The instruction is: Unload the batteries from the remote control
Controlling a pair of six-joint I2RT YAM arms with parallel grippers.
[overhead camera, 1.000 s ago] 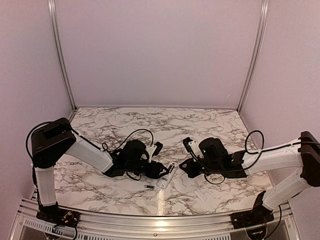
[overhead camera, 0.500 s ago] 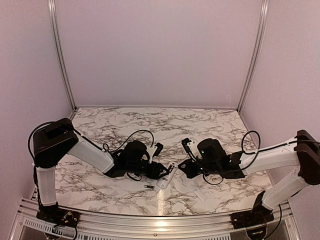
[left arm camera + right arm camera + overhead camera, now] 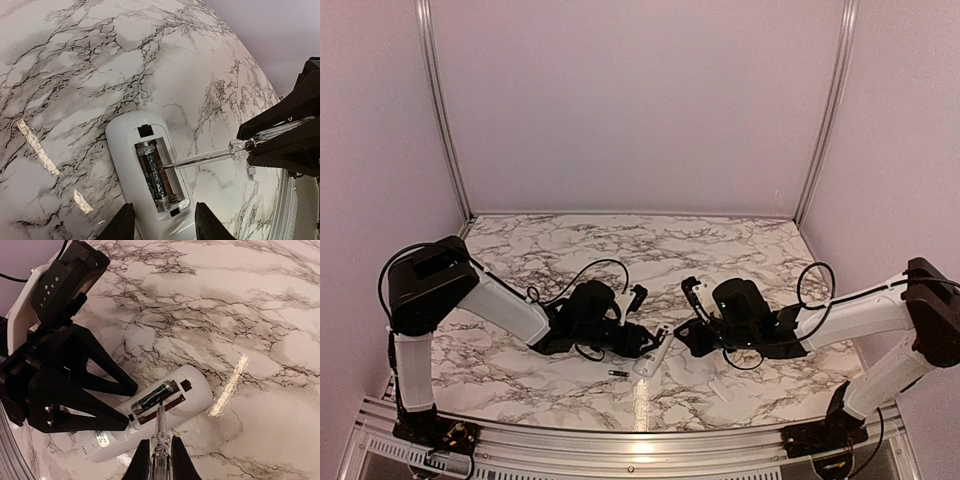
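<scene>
The white remote control lies on the marble table with its open dark recess facing up. One dark battery sits in the recess, and the slot beside it is empty. The battery also shows in the right wrist view. A second battery lies loose on the table just left of the remote. My left gripper is closing on the remote's near end. My right gripper is shut on a thin clear stick tool. The tool's tip touches the battery's side inside the recess.
A small white flat cover piece lies on the table at the front right of the remote. The two grippers are close together at the front middle of the table. Metal frame posts stand at the back corners.
My right arm has slid a little to the left, bringing the stick tool closer into the remote's recess. The left gripper and the remote have hardly moved.
</scene>
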